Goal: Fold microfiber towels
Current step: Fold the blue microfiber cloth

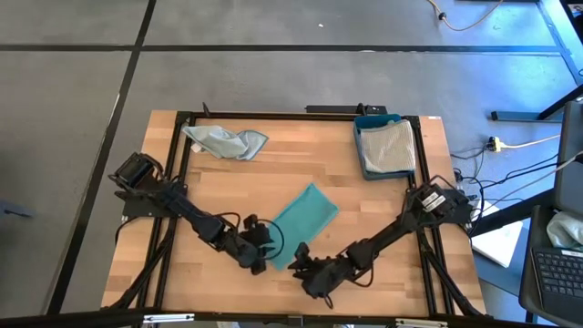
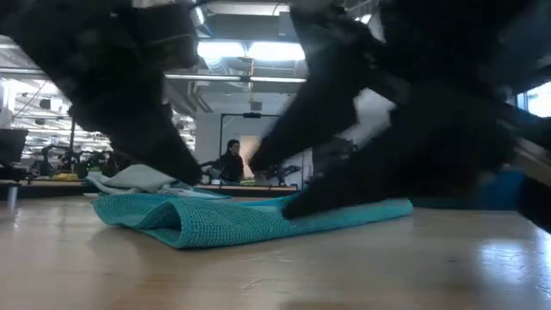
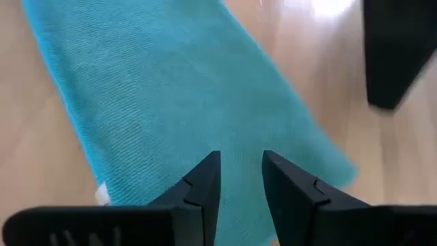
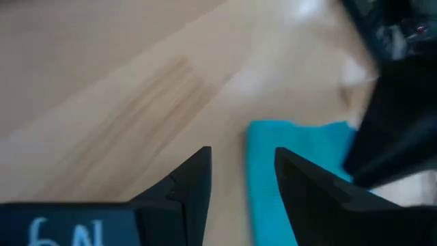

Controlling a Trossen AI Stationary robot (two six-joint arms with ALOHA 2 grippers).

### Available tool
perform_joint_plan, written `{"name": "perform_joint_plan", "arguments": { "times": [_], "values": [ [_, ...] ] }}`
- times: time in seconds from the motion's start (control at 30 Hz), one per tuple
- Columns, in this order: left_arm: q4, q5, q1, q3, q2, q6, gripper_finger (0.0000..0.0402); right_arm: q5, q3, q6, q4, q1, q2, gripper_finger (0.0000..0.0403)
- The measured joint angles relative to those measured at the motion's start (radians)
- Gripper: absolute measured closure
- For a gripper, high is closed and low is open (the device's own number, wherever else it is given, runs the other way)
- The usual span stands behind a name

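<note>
Teal microfiber towel (image 1: 303, 219) lies folded into a long strip on my wooden table (image 1: 228, 191), near the front edge. My left gripper (image 3: 240, 179) hangs over its near end, fingers apart with only cloth seen between them. My right gripper (image 4: 242, 179) sits just beside that same end, fingers also apart, holding nothing. Farther back, a pale crumpled towel (image 1: 225, 141) lies at the left, and a grey folded towel (image 1: 386, 146) rests in the blue tray (image 1: 361, 153) at the right.
</note>
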Motion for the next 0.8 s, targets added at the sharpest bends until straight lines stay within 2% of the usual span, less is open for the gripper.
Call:
{"name": "perform_joint_plan", "arguments": {
  "times": [0.13,0.2,0.3,0.4,0.53,0.7,0.8],
  "values": [
    [-0.065,-0.001,-0.016,0.0,0.0,0.195,0.03,-0.012,0.03,0.0,-0.054,-0.026,0.0,0.0239],
    [-0.095,-0.039,-0.03,0.0,0.0,0.29,0.03,-0.014,0.039,0.005,-0.08,-0.037,0.0,0.0239],
    [-0.107,-0.093,-0.035,0.0,0.007,0.347,0.03,-0.022,0.04,0.02,-0.101,-0.049,0.0,0.0239],
    [-0.076,-0.085,-0.018,0.0,0.034,0.352,0.03,-0.061,0.041,0.035,-0.098,-0.053,0.0,0.0239],
    [0.028,-0.032,-0.013,0.002,0.102,0.34,0.03,-0.063,0.041,0.069,-0.096,-0.052,0.0,0.024],
    [0.173,-0.043,-0.012,0.014,0.181,0.231,0.03,-0.064,0.042,0.081,-0.119,-0.051,0.008,0.024],
    [0.166,-0.04,-0.014,0.053,0.207,0.186,0.03,-0.074,0.044,0.081,-0.182,-0.037,0.014,0.024]
  ]
}}
